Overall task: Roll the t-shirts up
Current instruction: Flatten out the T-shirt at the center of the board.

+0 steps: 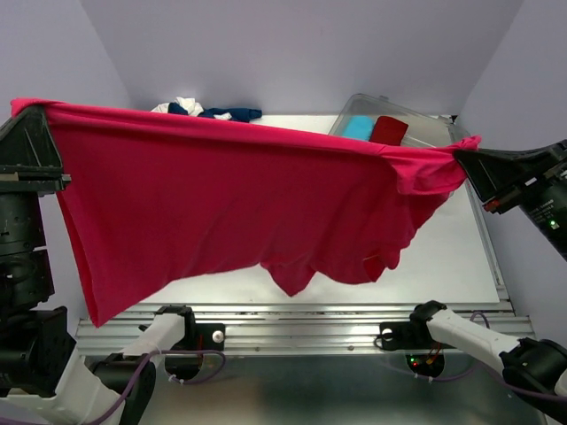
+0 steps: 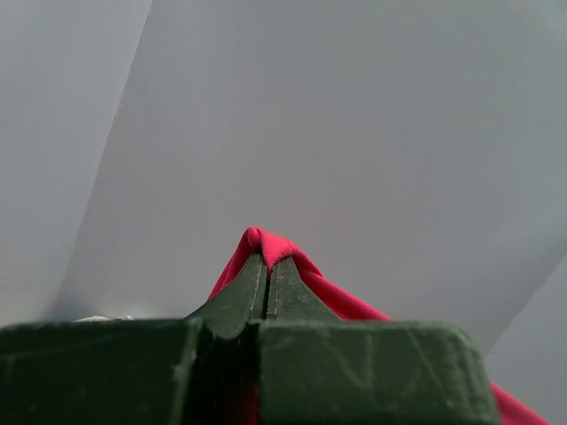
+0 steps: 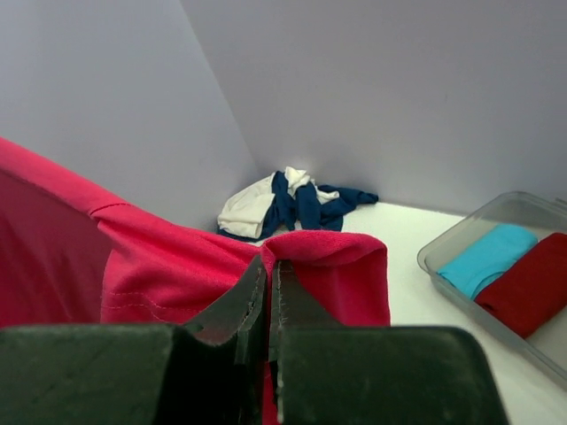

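Note:
A bright pink-red t-shirt hangs spread in the air above the table, stretched between both grippers. My left gripper is shut on its upper left corner; in the left wrist view red cloth folds over the closed fingertips. My right gripper is shut on the bunched upper right corner, where the red cloth wraps the tips. A small heap of navy blue and cream-white t-shirts lies at the back of the table, the heap also showing in the right wrist view.
A clear plastic bin at the back right holds a light-blue roll and a darker red roll. The white table shows to the right under the hanging shirt. Purple-grey walls enclose the space.

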Robot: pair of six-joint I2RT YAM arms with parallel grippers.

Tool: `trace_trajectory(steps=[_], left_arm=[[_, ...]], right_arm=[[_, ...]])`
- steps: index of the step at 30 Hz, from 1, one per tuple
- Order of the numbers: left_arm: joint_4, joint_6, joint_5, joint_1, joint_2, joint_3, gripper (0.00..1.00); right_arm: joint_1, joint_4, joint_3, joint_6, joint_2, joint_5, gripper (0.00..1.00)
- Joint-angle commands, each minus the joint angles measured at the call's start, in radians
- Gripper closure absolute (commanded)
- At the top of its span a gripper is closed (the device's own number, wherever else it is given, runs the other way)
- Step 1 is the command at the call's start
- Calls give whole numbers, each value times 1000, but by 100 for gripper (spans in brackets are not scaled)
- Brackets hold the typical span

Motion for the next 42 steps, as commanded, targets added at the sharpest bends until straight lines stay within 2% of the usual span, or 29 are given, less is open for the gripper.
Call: trace_trajectory(steps=[1,5,7,10,11,14,15,19,23,29,33,39,42], left_arm=[[60,62,-111,7,2,-34,100],[60,79,-129,7,2,-177,100],[60,79,-134,7,5,-285,100],[104,73,-131,7,28,-451,100],[104,71,-128,7,28,-494,100],[196,65,-103,7,101,-644,100],[216,61,-94,7,124,-710,100],[307,51,-65,7,280,-813,100],[370,51,-79,7,504,-823,100],[357,61,-100,7,753,-683,100],[342,59,-126,10,830,-605,100],[327,50,-139,36,855,-585,100],[328,44,-117,110,842,-591,100]], right_arm=[[-4,-55,-9,0,13,127,99],[-4,-77,-127,35,30,196,99],[-4,-78,-193,52,39,221,99],[-4,-51,-376,65,77,257,99],[-4,-51,-377,63,91,262,99],[-4,44,-563,63,160,267,99],[-4,67,-594,63,181,267,99],[-4,170,-697,71,362,299,99],[-56,256,-708,94,532,305,99],[-135,313,-665,163,695,216,99],[-144,336,-647,199,757,199,97],[-144,389,-656,262,771,175,95],[-153,429,-658,290,786,150,95]])
